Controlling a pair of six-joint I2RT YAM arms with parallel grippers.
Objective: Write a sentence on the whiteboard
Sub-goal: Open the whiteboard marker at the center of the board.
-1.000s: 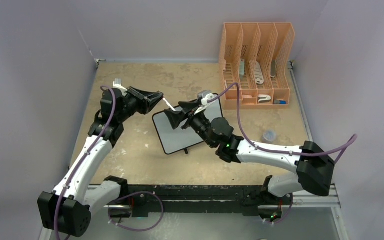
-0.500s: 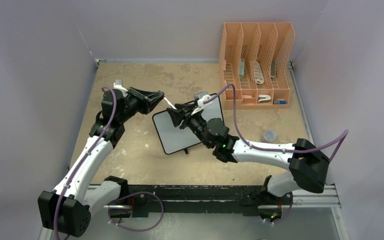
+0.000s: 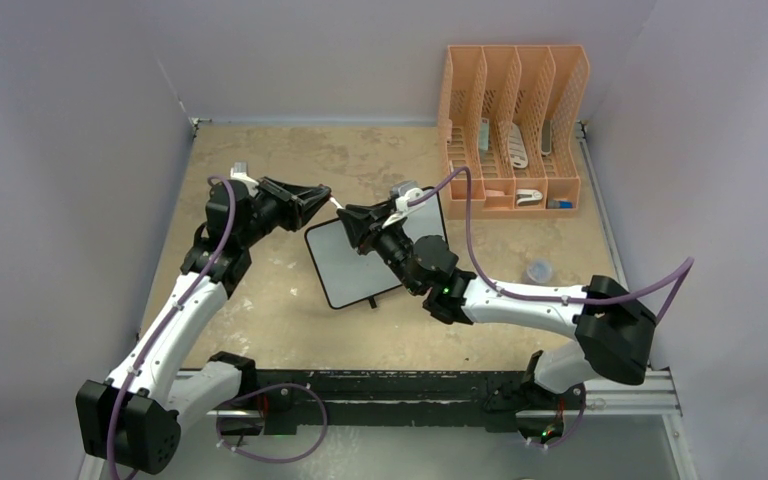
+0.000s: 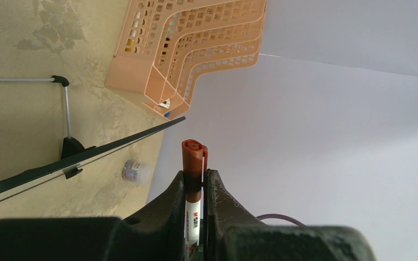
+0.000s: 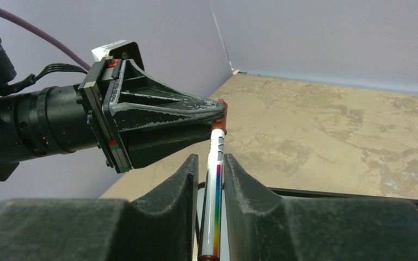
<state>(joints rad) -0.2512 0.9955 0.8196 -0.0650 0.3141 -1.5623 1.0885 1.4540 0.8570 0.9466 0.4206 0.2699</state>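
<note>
Right gripper (image 5: 211, 159) and left gripper (image 4: 195, 176) meet on one marker (image 5: 216, 185).
Right fingers closely flank the white barrel; clamping cannot be confirmed. Left jaws are clamped on the red-brown cap end. The whiteboard (image 3: 350, 270) sits on the table (image 3: 260, 300) beneath both.

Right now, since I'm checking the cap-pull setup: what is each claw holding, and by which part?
Left claw grips the marker at its red-brown cap end. Right claw brackets the marker's white barrel, but it cannot be told whether that grip is firm.
</note>
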